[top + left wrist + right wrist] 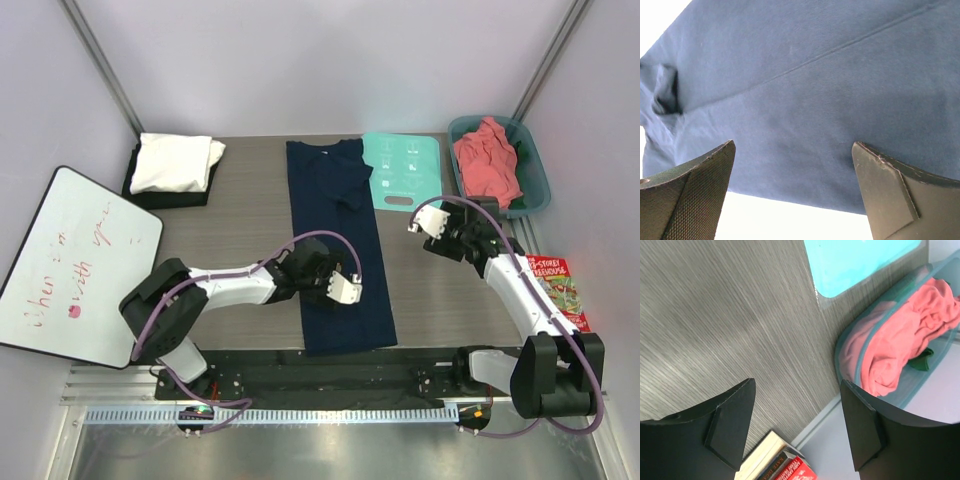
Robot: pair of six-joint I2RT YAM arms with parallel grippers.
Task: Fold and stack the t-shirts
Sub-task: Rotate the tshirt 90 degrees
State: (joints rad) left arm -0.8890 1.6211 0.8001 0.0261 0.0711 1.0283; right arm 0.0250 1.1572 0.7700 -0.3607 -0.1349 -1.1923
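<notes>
A dark navy t-shirt (335, 235) lies flat as a long strip down the middle of the table, sleeves folded in. My left gripper (345, 288) is open just above its lower part; in the left wrist view the navy cloth (805, 95) fills the frame between the spread fingers (700, 190). A folded white t-shirt (175, 162) lies on a folded black one (190, 197) at the back left. A salmon pink t-shirt (487, 160) is heaped in the teal tub (535, 165); it also shows in the right wrist view (900, 340). My right gripper (428, 228) is open and empty above bare table.
A mint-green board (402, 170) lies beside the navy shirt, with its corner in the right wrist view (850, 262). A whiteboard (70, 265) lies at the left. Books (562, 290) lie at the right edge and show in the right wrist view (785, 465).
</notes>
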